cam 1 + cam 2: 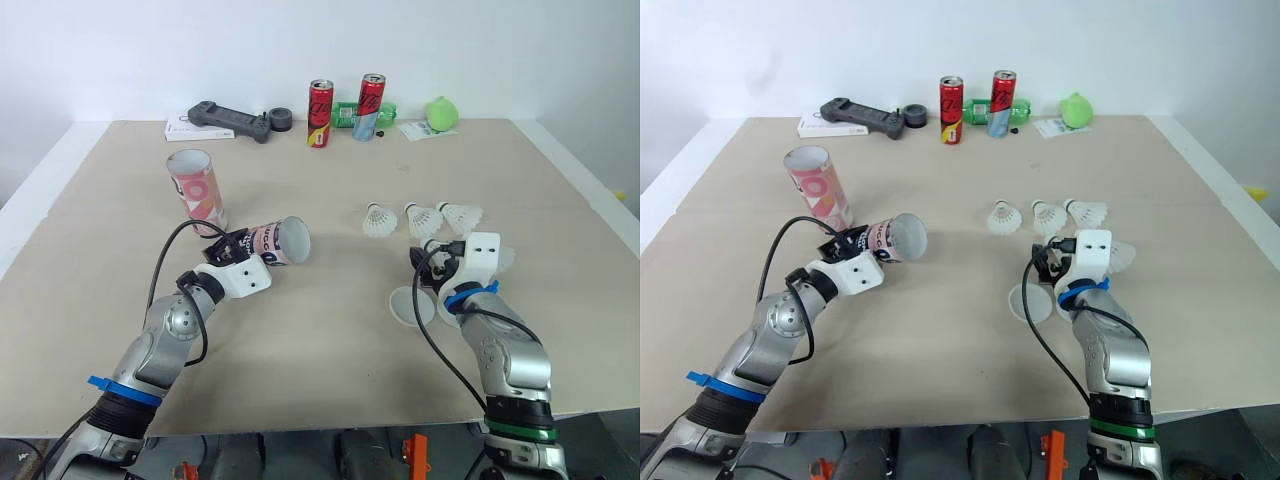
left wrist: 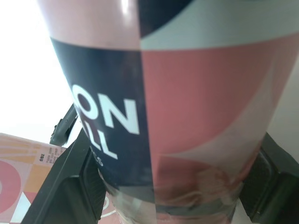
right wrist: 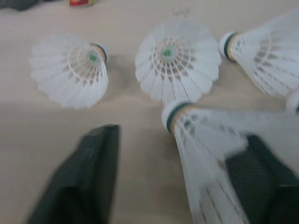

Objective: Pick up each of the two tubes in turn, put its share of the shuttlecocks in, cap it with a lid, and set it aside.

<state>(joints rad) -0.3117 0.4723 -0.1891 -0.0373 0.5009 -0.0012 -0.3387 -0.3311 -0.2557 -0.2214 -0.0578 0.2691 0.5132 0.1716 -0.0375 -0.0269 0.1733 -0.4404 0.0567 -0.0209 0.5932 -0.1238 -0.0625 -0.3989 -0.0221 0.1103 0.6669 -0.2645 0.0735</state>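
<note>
Jaws: left gripper [image 2: 168,196] is clamped around a pink-and-navy shuttlecock tube [image 1: 278,241]. The right gripper [image 3: 177,140] stands wide, with a shuttlecock [image 3: 205,140] lying between its fingers against one of them, the other well clear.
Held tube: tipped nearly level, open mouth turned to the robot's right.
Second tube [image 1: 195,190]: upright and open-topped, just behind the left gripper.
Loose shuttlecocks: three in a row [image 1: 378,220] [image 1: 423,218] [image 1: 462,214], just ahead of the right gripper.
Lids: one white lid [image 1: 410,306] lies flat beside the right gripper.
Hidden: a second lid [image 1: 446,315] is largely covered by that gripper. The held tube's far end is buried in the left gripper, and its inside cannot be read.
Surface: beige tabletop [image 1: 330,370], pale at its edges.
Far edge: two red cans [image 1: 320,113] [image 1: 370,105], a green bottle [image 1: 348,116] lying behind them, a black controller [image 1: 230,120].
Room: plain white wall [image 1: 120,50].
</note>
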